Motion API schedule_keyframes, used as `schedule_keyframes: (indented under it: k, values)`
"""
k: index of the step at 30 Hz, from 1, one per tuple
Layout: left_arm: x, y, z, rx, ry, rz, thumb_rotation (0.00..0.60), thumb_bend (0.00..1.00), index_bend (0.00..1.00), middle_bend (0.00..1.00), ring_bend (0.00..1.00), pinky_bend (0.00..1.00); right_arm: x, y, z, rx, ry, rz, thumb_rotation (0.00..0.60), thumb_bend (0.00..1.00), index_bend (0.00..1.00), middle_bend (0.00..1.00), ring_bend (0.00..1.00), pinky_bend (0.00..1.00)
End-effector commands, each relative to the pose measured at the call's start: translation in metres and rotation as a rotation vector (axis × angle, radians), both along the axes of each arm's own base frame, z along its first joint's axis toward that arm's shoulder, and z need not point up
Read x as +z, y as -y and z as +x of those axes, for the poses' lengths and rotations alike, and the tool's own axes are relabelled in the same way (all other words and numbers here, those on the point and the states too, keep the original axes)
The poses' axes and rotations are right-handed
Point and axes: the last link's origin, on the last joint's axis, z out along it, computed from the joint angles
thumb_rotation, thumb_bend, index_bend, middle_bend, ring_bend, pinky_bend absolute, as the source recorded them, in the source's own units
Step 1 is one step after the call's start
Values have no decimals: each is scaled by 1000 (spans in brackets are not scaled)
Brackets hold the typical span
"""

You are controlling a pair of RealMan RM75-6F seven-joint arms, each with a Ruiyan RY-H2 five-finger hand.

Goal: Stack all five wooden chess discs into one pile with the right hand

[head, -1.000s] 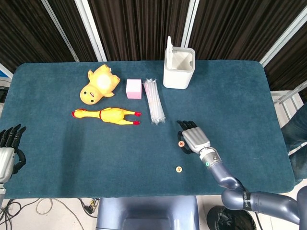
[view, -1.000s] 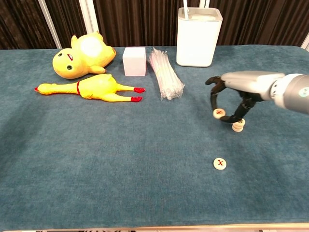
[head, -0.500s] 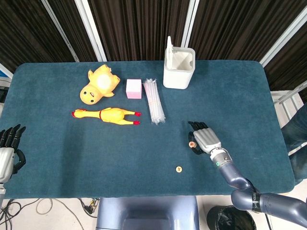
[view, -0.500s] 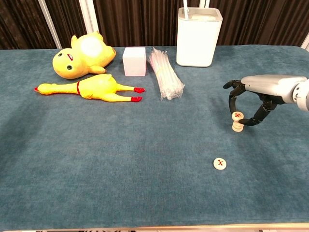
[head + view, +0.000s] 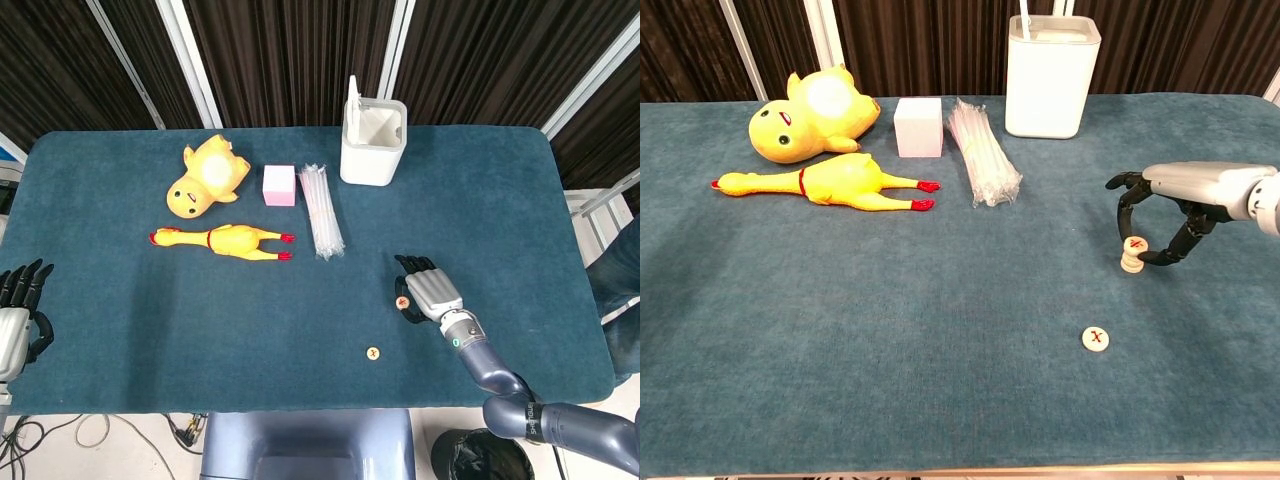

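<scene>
One loose disc point(image 5: 1096, 338) lies low and right of centre in the chest view. We see the right hand point(image 5: 1180, 200) arched over the pile point(image 5: 1131, 255), fingers pinching the top disc point(image 5: 1134, 244), probably seating it squarely before letting go.

Right hand point(image 5: 1170, 205) arched, fingertips down — left hand point(image 5: 20, 315) idle.

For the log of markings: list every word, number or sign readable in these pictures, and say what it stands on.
"X", in red: on the lone disc lying flat on the table, near the front.
A red mark, too tilted and small to read: on the top disc of the pile under the right hand.
Nothing readable on the white bin, pink block or yellow toys.
</scene>
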Motion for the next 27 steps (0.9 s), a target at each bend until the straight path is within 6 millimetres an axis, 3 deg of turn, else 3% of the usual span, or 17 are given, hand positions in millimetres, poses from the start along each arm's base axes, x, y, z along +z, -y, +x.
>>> schedule_keyframes:
  k: [1, 27]
  values:
    - [0, 0, 0, 0, 0, 0, 600, 824, 75, 0, 0, 54, 0, 0, 0, 0, -1, -1, 600, 417, 508, 0, 0, 87]
    - [0, 0, 0, 0, -3, 1, 600, 824, 74, 0, 0, 57, 0, 1, -4, -10, -8, 6, 600, 417, 499, 0, 0, 87]
